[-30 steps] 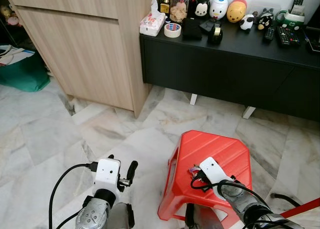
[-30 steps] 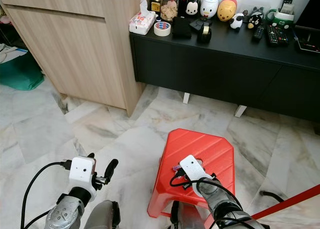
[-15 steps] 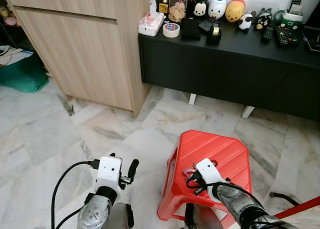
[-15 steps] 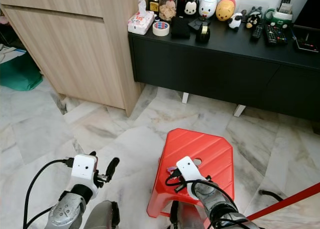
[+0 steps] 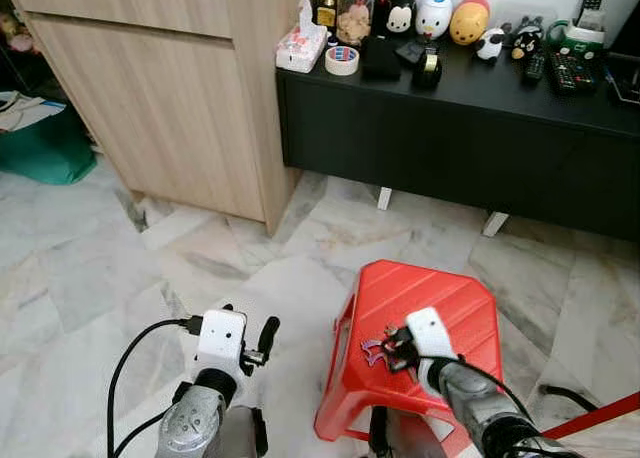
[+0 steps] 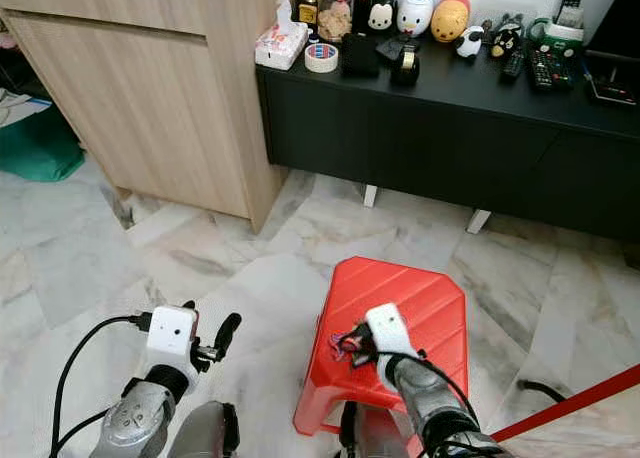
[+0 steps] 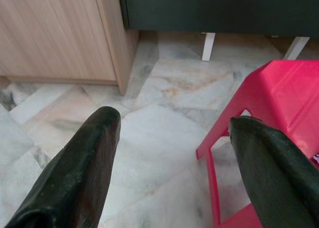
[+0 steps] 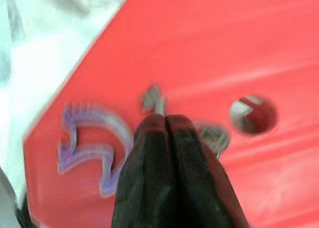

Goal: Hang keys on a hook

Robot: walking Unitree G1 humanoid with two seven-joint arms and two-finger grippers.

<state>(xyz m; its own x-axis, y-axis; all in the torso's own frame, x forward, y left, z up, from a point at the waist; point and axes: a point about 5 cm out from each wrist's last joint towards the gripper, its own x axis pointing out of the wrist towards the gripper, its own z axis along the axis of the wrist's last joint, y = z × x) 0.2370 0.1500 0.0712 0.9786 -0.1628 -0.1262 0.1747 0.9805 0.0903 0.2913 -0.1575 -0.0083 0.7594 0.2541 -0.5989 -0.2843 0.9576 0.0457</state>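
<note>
A bunch of keys (image 5: 374, 351) with a purple charm (image 8: 94, 143) lies on the near left part of a red plastic stool (image 5: 440, 298). My right gripper (image 5: 392, 340) is over that part, its fingers (image 8: 164, 153) pressed together on the keys. A key tip sticks out past the fingertips, and a ring shows beside them. The right wrist view is blurred. My left gripper (image 5: 245, 328) is held low to the left of the stool, above the marble floor. Its fingers (image 7: 94, 153) are spread wide with nothing between them.
A low black cabinet (image 5: 450, 128) stands ahead, its top crowded with toys, tape and remotes. A tall wooden cupboard (image 5: 170, 108) is at the left, a green bag (image 5: 45, 143) beyond it. A red bar (image 5: 600, 418) crosses the near right corner. Open marble floor lies between.
My right wrist has turned and shifted slightly over the stool. The purple charm now lies clear to the left of the gripper. The left arm has barely moved.
</note>
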